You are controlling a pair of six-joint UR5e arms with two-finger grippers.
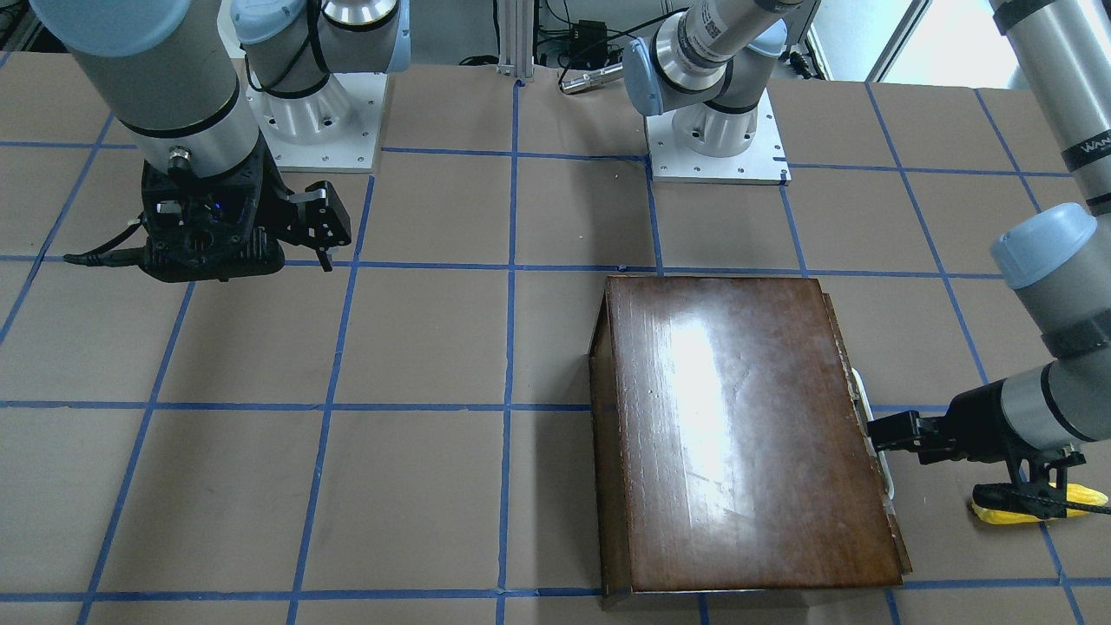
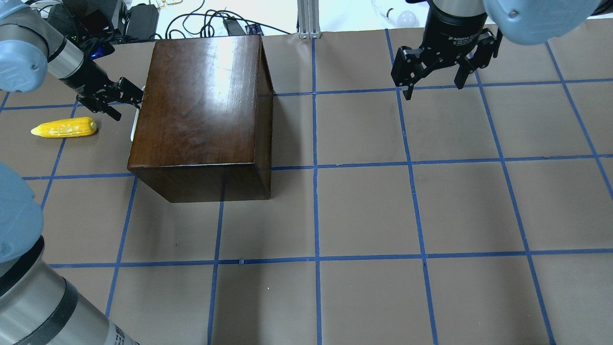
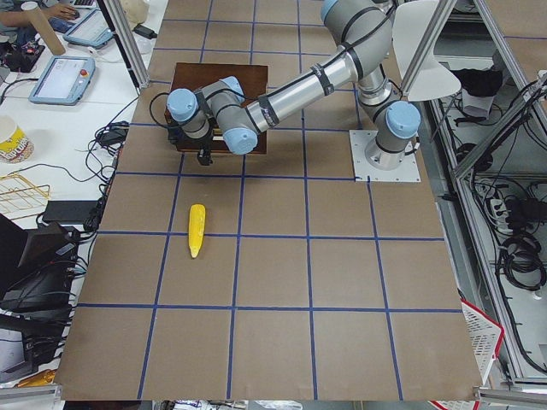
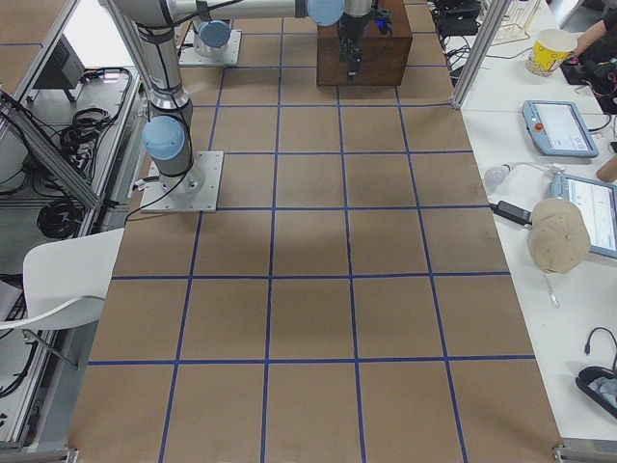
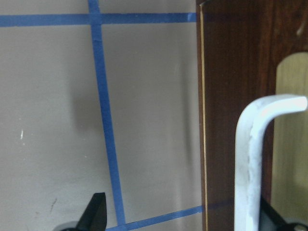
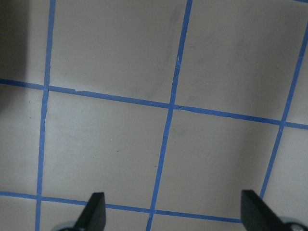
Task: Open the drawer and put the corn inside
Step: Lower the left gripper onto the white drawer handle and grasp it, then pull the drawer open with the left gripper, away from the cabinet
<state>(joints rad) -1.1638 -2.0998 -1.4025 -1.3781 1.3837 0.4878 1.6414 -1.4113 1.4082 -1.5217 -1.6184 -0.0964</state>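
Wooden drawer [image 5: 226, 96]: appears shut in its box [image 2: 201, 100]; you have nothing opened yet.
Left gripper [image 2: 128, 104]: released, jaws spread either side of the white handle [image 5: 250, 168].
Corn [image 2: 64, 128]: on the table [image 2: 364, 206], near the box front, beneath your left wrist.
Right gripper [image 2: 435, 91]: spread wide, well apart from everything.
Remaining: clamp, pull, load.

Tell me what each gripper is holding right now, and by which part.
Nothing is held. The left gripper is open around the drawer's white handle, not clamped; the right gripper hangs open, empty.
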